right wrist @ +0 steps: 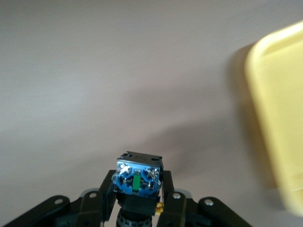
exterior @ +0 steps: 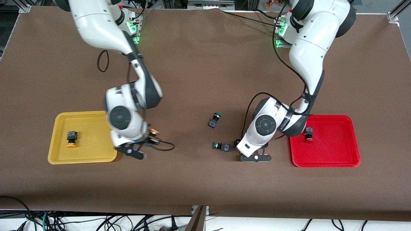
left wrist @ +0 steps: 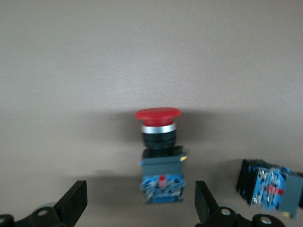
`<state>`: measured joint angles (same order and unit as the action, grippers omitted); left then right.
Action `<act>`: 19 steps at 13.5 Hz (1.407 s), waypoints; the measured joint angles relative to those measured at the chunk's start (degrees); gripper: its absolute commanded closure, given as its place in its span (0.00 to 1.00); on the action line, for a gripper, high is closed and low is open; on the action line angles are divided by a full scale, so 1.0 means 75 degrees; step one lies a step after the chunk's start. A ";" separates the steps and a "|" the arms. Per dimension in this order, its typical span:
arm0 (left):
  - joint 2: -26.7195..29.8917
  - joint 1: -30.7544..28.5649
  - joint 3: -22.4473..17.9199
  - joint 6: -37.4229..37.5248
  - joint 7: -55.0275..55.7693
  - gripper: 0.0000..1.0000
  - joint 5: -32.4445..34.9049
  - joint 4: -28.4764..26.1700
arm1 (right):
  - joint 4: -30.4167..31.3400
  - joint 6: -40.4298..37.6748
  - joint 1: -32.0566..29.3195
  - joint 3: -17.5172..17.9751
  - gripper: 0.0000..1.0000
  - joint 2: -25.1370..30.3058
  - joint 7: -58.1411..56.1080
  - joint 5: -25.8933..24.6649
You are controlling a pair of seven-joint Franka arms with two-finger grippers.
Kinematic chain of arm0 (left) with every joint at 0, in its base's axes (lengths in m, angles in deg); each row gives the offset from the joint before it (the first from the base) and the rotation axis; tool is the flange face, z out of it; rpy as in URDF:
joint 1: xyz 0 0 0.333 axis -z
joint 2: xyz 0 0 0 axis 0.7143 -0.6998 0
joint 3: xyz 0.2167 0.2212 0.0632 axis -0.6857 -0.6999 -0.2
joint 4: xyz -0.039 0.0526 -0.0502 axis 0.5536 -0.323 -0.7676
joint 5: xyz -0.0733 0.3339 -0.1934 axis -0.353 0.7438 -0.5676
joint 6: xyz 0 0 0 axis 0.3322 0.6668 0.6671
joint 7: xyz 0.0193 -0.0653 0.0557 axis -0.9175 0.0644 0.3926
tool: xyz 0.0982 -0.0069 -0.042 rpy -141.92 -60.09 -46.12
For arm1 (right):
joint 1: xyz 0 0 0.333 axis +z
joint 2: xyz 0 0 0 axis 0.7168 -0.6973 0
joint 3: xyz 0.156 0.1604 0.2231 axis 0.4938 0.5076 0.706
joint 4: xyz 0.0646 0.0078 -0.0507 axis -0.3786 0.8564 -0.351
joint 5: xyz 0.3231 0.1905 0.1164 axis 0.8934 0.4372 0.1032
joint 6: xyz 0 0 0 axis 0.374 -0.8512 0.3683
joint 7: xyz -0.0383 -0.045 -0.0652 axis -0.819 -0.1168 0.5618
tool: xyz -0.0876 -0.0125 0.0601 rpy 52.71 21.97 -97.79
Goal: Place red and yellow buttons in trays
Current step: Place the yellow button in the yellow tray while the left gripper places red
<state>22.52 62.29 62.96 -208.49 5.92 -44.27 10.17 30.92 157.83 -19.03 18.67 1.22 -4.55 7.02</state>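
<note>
My right gripper (exterior: 151, 137) is shut on a yellow button (exterior: 154, 131), held above the table beside the yellow tray (exterior: 61, 122). In the right wrist view the gripper (right wrist: 138, 191) clamps the button's blue-backed body (right wrist: 138, 176), and the cap is hidden. Another yellow button (exterior: 71, 138) lies in the yellow tray. My left gripper (exterior: 256, 157) is open, low over the table beside the red tray (exterior: 334, 160). In the left wrist view a red button (left wrist: 158, 142) lies on the table just ahead of the gripper (left wrist: 139, 203), untouched. Another red button (exterior: 309, 134) lies in the red tray.
Two green-capped switches lie mid-table, one (exterior: 214, 120) farther from the front camera and one (exterior: 221, 146) close to my left gripper. A like switch body (left wrist: 267, 187) shows in the left wrist view. The yellow tray's rim (right wrist: 265, 94) shows in the right wrist view.
</note>
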 measured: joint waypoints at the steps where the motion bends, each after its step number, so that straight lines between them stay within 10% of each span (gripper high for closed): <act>1: -0.0102 0.0019 -0.0014 -0.0084 0.0049 0.00 0.0000 0.0043 | 0.0038 -0.0221 -0.0301 -0.0085 1.00 0.0041 -0.0780 0.0000; 2: -0.0154 0.0015 -0.0023 -0.0127 0.0058 0.03 0.0000 0.0069 | 0.0111 -0.0322 -0.0594 -0.0185 1.00 0.0045 -0.1578 0.0000; 5: -0.0164 -0.0003 -0.0055 -0.0134 0.0198 0.64 0.0000 0.0158 | 0.0465 -0.0349 -0.1528 -0.0352 1.00 0.0044 -0.3698 0.0001; 15: -0.0133 -0.0016 -0.0059 0.0093 0.0944 0.86 0.0000 0.0358 | 0.1865 0.0629 -0.2476 -0.0350 1.00 0.0034 -0.5176 0.0222; 16: -0.0061 -0.0046 -0.0055 0.0433 0.0953 0.87 -0.0017 0.0468 | 0.1975 0.0767 -0.2476 -0.0344 0.78 0.0033 -0.5187 0.0268; 17: 0.0074 -0.0129 -0.0054 0.0748 0.0954 0.87 -0.0075 0.0585 | 0.2066 0.0897 -0.2476 -0.0341 0.17 0.0030 -0.5202 0.0288; 19: 0.0525 -0.0509 -0.0055 0.1290 0.0527 0.87 -0.0351 0.0686 | 0.2123 0.0993 -0.2476 -0.0338 0.01 0.0036 -0.5217 0.0296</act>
<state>26.46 58.48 62.54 -198.82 9.87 -46.91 15.31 46.84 165.27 -37.60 16.13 1.49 -43.68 9.24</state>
